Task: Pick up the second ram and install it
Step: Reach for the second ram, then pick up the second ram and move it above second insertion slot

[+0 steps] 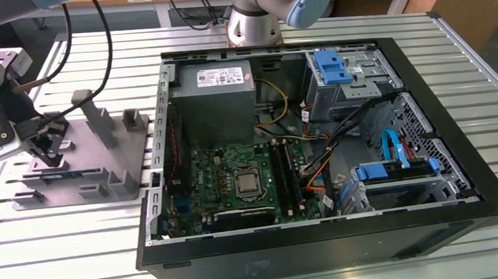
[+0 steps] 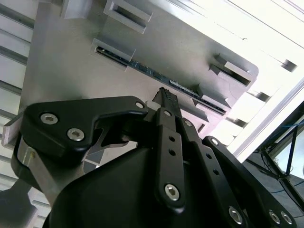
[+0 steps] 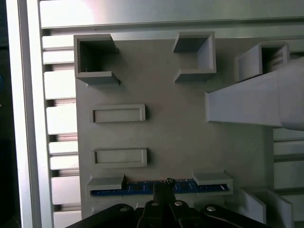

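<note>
Found one grey tray point(image 1: 116, 164) on the slatted metal desk point(image 1: 65, 248), at the exterior view's left of one open computer case point(image 1: 325, 248).

Counted in the tray, per the first wrist view:
- one second ram point(image 3: 137, 188), blue, standing on edge and seated between two end brackets point(image 3: 107, 182);
- two shallow rectangular recesses point(image 3: 118, 113), both bare;
- at least three open-sided square pockets point(image 3: 97, 57).

Counted in the case, per the exterior view:
- one green motherboard point(image 1: 225, 173) lying flat on the floor of the case;
- one grey power supply point(image 1: 215, 83) at the far end.

Located the gripper point(image 2: 165, 95) over the tray, at about the ram's mid-length, tips just beside its upper edge. Could not determine contact with the ram. Recorded the fingers point(image 2: 168, 137) drawn narrow, pressed together, with nothing seen between them.
</note>
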`<state>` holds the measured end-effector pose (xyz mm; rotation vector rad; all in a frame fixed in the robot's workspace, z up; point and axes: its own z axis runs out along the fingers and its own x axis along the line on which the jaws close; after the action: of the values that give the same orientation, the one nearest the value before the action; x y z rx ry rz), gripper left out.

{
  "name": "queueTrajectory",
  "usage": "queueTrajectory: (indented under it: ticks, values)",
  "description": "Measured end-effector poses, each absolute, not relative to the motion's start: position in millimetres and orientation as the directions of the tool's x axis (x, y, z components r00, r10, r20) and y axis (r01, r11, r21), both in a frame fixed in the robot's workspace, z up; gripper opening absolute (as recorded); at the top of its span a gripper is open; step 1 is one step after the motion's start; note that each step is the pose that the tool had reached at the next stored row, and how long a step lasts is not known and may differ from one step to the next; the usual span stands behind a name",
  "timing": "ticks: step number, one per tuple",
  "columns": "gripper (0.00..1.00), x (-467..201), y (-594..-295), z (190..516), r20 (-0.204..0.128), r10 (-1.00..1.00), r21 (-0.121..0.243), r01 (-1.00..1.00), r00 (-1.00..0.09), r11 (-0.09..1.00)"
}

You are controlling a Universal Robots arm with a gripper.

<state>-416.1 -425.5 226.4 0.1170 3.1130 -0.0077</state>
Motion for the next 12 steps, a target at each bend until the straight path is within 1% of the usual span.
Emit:
queueTrajectory:
  ticks: [12]
  values:
    - [0.1, -416.1, -425.5, 226.1, -0.027, 0.069, -0.004, 0.07, -0.997, 0.998]
